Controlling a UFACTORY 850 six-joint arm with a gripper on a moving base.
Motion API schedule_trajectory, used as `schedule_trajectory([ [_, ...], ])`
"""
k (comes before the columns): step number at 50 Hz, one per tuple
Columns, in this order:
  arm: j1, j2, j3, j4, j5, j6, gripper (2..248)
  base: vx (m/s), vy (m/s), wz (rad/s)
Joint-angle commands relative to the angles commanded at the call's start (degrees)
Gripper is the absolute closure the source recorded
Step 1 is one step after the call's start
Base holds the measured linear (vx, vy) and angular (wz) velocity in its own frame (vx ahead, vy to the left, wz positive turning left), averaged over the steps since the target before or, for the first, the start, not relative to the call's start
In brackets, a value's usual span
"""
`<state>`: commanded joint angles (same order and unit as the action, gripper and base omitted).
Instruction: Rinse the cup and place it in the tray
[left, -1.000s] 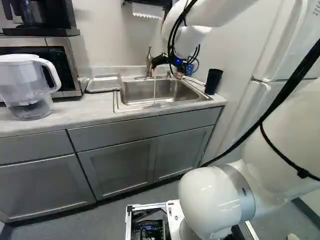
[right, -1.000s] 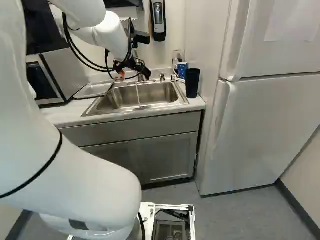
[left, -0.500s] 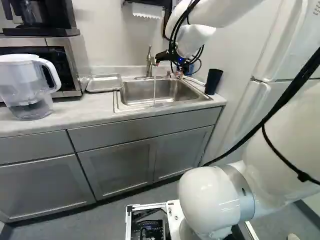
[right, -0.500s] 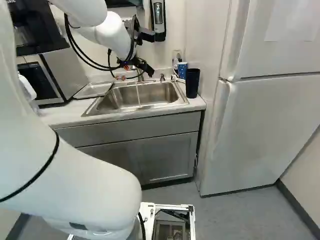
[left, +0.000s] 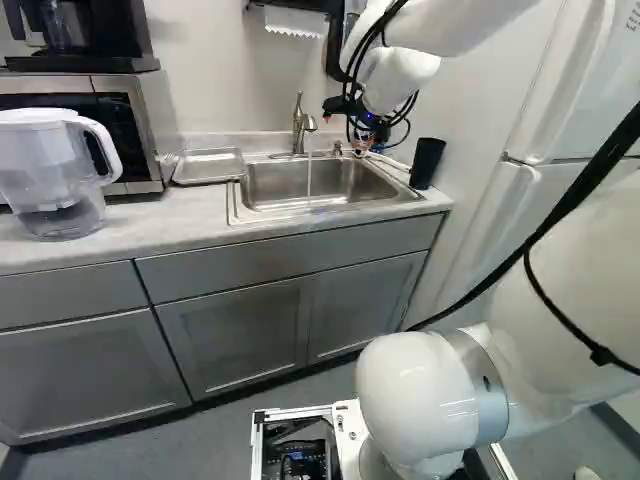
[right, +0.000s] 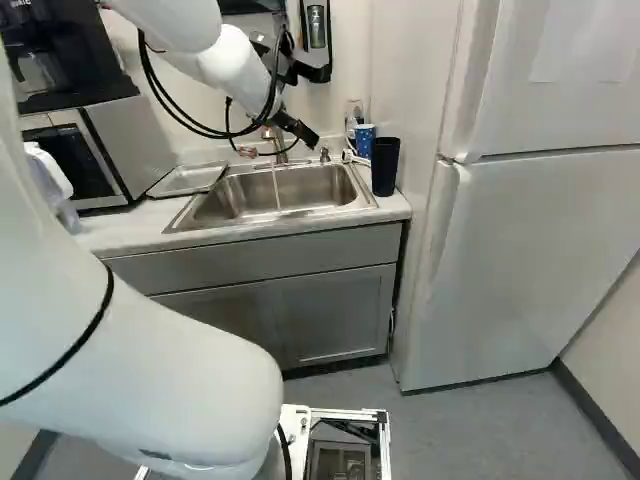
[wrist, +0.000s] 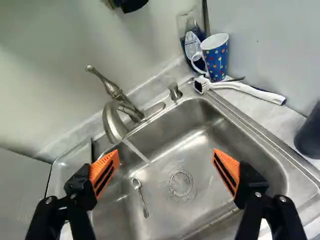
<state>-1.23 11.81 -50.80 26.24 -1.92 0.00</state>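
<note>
My gripper (right: 300, 130) hangs above the back of the sink, beside the faucet (left: 300, 124). In the wrist view the gripper (wrist: 165, 157) is open, its orange pads wide apart with nothing between them. Water (wrist: 136, 151) runs from the faucet into the sink (right: 262, 192). A blue dotted cup (wrist: 217, 57) with a white handle stands upright at the sink's back right corner, beyond the gripper. A dark cup (right: 385, 166) stands at the sink's right edge. The metal tray (left: 208, 166) lies on the counter left of the sink.
A spoon (wrist: 140, 197) lies in the basin. A white-handled brush (wrist: 245, 90) lies by the dotted cup, with a clear bottle (wrist: 192, 40) behind it. The microwave (left: 130, 105) and pitcher (left: 55, 170) stand left; the fridge (right: 530, 250) stands right.
The arm has moved right, carrying the gripper from in front of the faucet to its right side; the spout now shows. The gripper has stayed open and the base has not moved.
</note>
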Motion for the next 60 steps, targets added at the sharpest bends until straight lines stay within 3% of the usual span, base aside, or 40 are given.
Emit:
schedule_trajectory([
  [9, -0.9, -0.7, 0.4, 1.4, 2.2, -0.1, 3, 0.0, 0.0, 0.0],
  [15, -1.6, -1.2, 0.7, 2.2, 3.3, -2.3, 3, 0.0, 0.0, 0.0],
  [60, -1.8, -4.7, 3.1, 11.5, 16.4, -28.8, 3, 0.0, 0.0, 0.0],
])
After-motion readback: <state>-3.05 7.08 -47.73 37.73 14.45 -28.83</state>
